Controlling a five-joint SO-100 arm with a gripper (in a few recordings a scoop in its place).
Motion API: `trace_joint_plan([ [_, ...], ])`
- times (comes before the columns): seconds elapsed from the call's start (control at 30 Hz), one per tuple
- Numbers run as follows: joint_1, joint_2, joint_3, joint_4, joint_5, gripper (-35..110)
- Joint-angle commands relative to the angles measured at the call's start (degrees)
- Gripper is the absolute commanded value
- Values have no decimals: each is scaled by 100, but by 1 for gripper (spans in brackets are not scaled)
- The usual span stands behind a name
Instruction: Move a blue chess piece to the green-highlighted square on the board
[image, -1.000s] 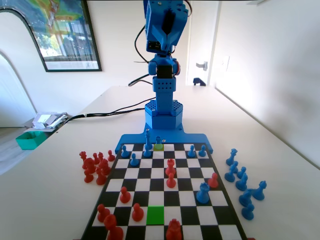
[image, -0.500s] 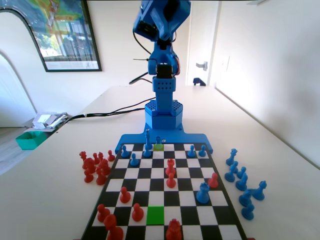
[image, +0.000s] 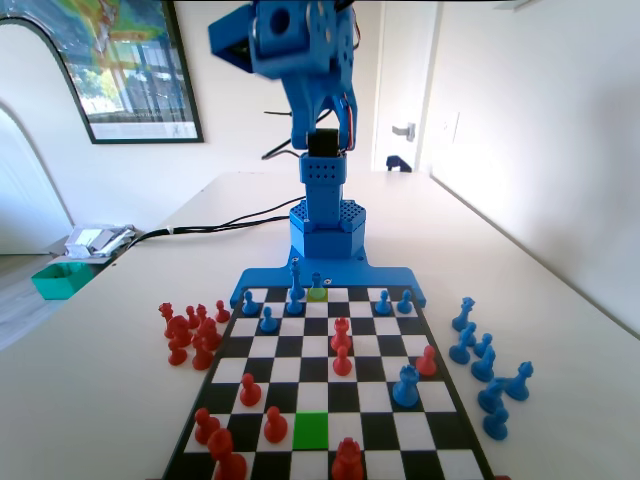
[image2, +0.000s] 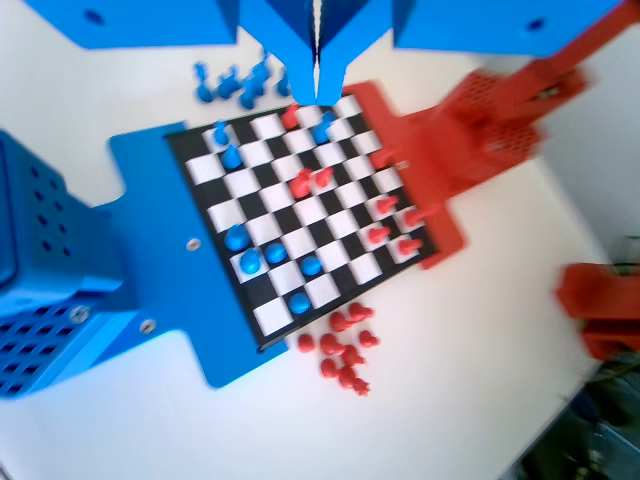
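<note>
Standing upright with its long axis vertical and its rounded top up, the blue chess piece (image: 317, 283) sits on the olive square (image: 317, 294) in the board's far row in the fixed view, near twelve o'clock from the board's centre and just before the blue arm's base (image: 326, 230). A taller blue piece (image: 296, 281) stands just beside it at nine o'clock. In the wrist view the small blue pieces are too blurred to tell which is this one. The gripper (image2: 317, 90) hangs from the top edge of the wrist view with its two jaws pressed together, nothing between them, high above the board (image2: 300, 210); in the fixed view the arm's head (image: 285, 40) is raised well above the base, so the piece lies far below it, toward six o'clock in that view. The green-highlighted square (image: 311, 429) lies in the near rows at six o'clock, bare, with a red piece (image: 275, 424) just beside it at nine o'clock. Red pieces (image: 190, 333) cluster off the board at nine o'clock, blue pieces (image: 485, 365) at three o'clock. The white table (image: 110, 380) carries black cables (image: 220, 222), and a teal tray (image: 60, 278) sits off its left edge; a framed picture (image: 120, 65) hangs on the pale wall, and a door (image: 402, 90) stands behind.
</note>
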Motion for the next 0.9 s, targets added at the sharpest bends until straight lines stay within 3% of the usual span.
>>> trace_joint_plan([
  [0.0,-176,-343,202,-264,-132,1],
  [0.43,-1055,-545,2171,-1714,501,6],
  [0.87,-1125,-826,3357,-3340,782,11],
])
